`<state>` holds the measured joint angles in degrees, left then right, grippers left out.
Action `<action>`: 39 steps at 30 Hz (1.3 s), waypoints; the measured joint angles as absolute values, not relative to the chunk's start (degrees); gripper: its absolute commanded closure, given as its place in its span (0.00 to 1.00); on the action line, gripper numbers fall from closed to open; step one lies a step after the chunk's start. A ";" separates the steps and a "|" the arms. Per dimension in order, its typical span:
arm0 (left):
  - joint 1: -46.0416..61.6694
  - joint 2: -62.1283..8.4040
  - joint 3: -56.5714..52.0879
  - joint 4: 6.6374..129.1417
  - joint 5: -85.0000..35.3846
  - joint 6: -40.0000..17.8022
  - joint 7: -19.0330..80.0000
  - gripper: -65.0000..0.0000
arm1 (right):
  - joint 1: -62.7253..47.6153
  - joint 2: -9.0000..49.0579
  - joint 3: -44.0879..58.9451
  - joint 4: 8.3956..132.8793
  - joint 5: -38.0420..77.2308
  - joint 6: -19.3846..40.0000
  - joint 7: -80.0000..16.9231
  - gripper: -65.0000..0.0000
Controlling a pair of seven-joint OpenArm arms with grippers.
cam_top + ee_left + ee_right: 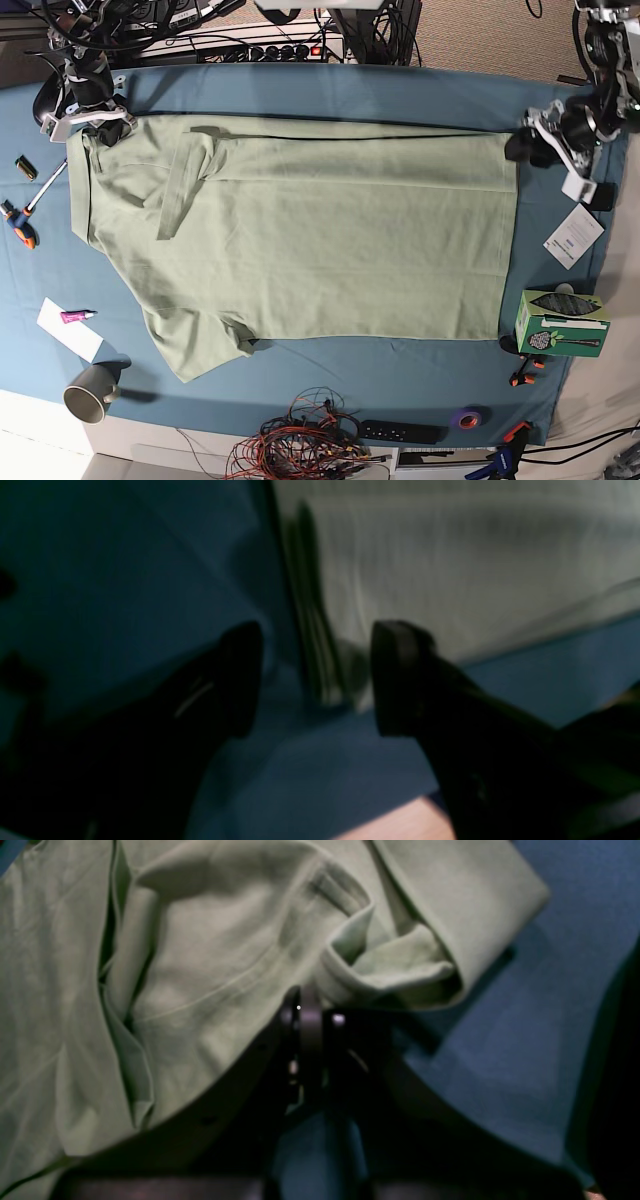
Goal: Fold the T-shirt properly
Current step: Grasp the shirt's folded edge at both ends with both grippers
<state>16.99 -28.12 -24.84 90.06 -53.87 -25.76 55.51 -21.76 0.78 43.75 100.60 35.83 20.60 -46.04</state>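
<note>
the left end effector (pixel 315 680) is seen with its two dark fingers (pixel 400 675) spread wide apart and the corner of the t-shirt between them; in the left wrist view, which is blurred, the corner of the t-shirt (pixel 450 570) reaches into the gap from 12 o'clock. in the base view this end effector (pixel 540 140) is placed at about 2 o'clock on the bench, just beside the hem corner of the t-shirt (pixel 300 240).

the right end effector (pixel 310 1015) is seen with its fingers brought together; in the right wrist view bunched folds of the t-shirt (pixel 200 965) lie right at the tips, but whether cloth is pinched between them cannot be told. in the base view it (pixel 90 120) is placed at about 10 o'clock, at the collar end of the shirt.

the t-shirt is spread nearly flat across the middle of the bench, collar end toward 9 o'clock and hem toward 3 o'clock, with one sleeve pointing toward 7 o'clock.

the bench is covered by a teal-blue cloth (pixel 400 90). around the shirt are found a grey mug (pixel 90 395) at 8 o'clock, a pink marker (pixel 78 316) on a white sheet, a green box (pixel 560 322) at 4 o'clock, a white card (pixel 573 236) at 3 o'clock, a tangle of wires (pixel 300 440) at 6 o'clock, and a power strip (pixel 270 50) at 12 o'clock.
</note>
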 measured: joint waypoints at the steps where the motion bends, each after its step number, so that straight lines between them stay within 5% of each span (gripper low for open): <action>1: 16.25 -28.14 -24.93 88.49 -55.75 -26.61 55.92 0.46 | -21.76 0.78 43.75 100.60 35.83 20.60 -46.04 1.00; 14: 15.05 -28.38 -25.08 83.44 -68.07 -31.77 63.24 0.46 | -21.76 0.78 43.75 100.60 35.83 20.60 -46.06 1.00; 20: 15.11 -28.29 -25.08 83.33 -68.25 -32.01 64.20 0.59 | -21.76 0.78 43.75 100.60 35.83 20.60 -46.09 1.00; 26: 15.20 -28.25 -25.08 83.33 -68.36 -32.01 64.34 0.61 | -21.76 0.78 43.75 100.60 35.83 20.60 -46.26 1.00; 28: 15.20 -28.25 -25.08 83.33 -68.20 -31.99 64.38 0.70 | -21.76 0.78 43.75 100.60 35.81 20.60 -46.26 1.00; 31: 15.38 -28.16 -24.80 83.18 -67.31 -31.77 64.90 1.00 | -21.76 0.78 43.75 100.60 35.83 20.62 -46.41 1.00; 39: 15.51 -28.16 -24.75 83.11 -67.57 -31.79 65.01 1.00 | -22.06 0.78 43.75 100.60 38.39 26.20 -48.66 1.00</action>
<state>15.51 -28.16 -24.75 83.11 -67.57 -31.79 65.01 -22.06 0.78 43.75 100.60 38.39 26.20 -48.66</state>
